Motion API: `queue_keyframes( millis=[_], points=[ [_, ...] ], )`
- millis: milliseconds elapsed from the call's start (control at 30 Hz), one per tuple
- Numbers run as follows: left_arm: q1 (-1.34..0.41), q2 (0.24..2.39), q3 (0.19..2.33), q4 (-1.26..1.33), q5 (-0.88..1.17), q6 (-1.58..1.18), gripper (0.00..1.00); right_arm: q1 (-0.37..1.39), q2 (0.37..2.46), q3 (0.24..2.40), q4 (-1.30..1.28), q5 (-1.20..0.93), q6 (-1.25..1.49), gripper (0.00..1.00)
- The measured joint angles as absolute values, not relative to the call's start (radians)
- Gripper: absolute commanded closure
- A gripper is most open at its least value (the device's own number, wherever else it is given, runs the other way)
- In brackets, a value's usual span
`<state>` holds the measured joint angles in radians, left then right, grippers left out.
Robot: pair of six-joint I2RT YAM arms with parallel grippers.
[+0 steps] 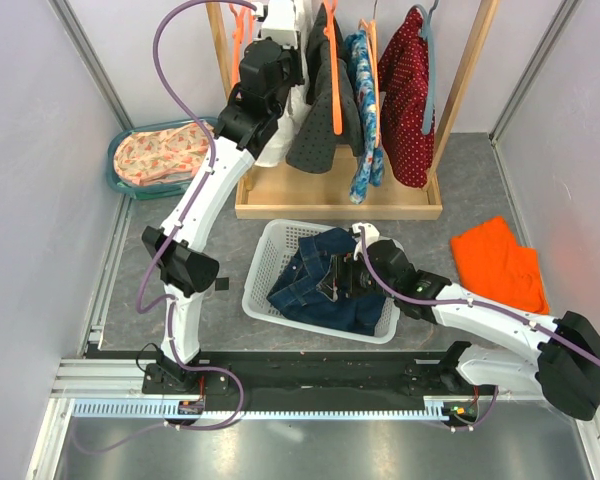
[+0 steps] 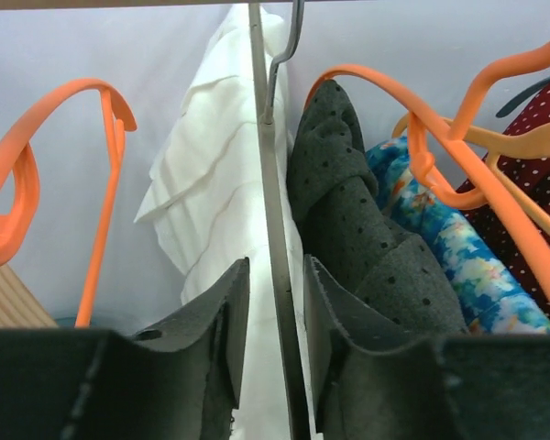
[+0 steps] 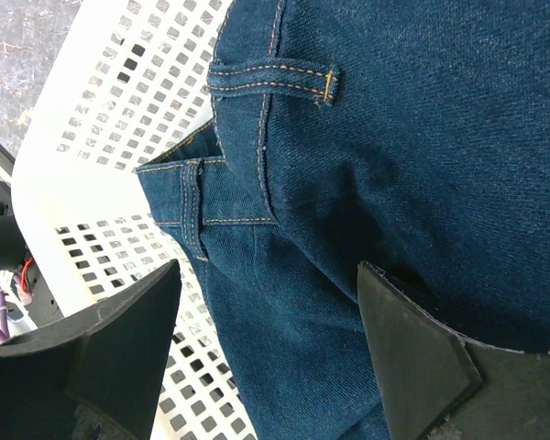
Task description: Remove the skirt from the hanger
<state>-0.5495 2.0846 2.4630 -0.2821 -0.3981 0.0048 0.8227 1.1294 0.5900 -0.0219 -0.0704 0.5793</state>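
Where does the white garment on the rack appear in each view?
Top external: white garment at top centre, partly behind the left arm.
Left wrist: centre of frame.
Right wrist: not in it.
Shared landmark: grey dotted garment hanging just right of it.

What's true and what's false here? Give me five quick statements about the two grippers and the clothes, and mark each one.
1. The left gripper is up at the clothes rack, jaws open. True.
2. The right gripper is shut on the denim garment. False: its jaws are open, with the denim seen between them.
3. The denim garment lies in the white basket. True.
4. The orange cloth hangs on the rack. False: it lies on the table, right of the basket.
5. A white garment hangs next to a dark grey garment. True.
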Motion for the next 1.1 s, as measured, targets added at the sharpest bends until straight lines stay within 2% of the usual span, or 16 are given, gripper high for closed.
queue_keyframes(
  millis=[33,67,533,933,1000,1100],
  points=[
    [-0.55,2.085,2.463,-0.282,-0.393,0.004,0.93,0.823,1.129,0.59,-0.022,-0.07,0.579,0.17],
    [-0.55,2.085,2.463,-0.281,-0.388,0.005,0.98,0.823,1.129,0.59,-0.022,-0.07,0.579,0.17],
    [-0.538,2.061,2.463,-0.319,-0.355,0.05,0.98,0.823,1.117,0.59,-0.022,-0.063,0.579,0.2],
    [-0.54,1.901,2.46,-0.483,-0.323,0.107,0.98,0.823,1.048,0.594,-0.035,-0.062,0.58,0.21],
    [-0.541,1.886,2.454,-0.502,-0.318,0.118,0.98,0.823,1.035,0.596,-0.041,-0.06,0.58,0.19],
    [-0.544,1.828,2.384,-0.519,-0.303,0.125,0.98,0.823,1.014,0.599,-0.05,-0.052,0.58,0.1]
  ],
)
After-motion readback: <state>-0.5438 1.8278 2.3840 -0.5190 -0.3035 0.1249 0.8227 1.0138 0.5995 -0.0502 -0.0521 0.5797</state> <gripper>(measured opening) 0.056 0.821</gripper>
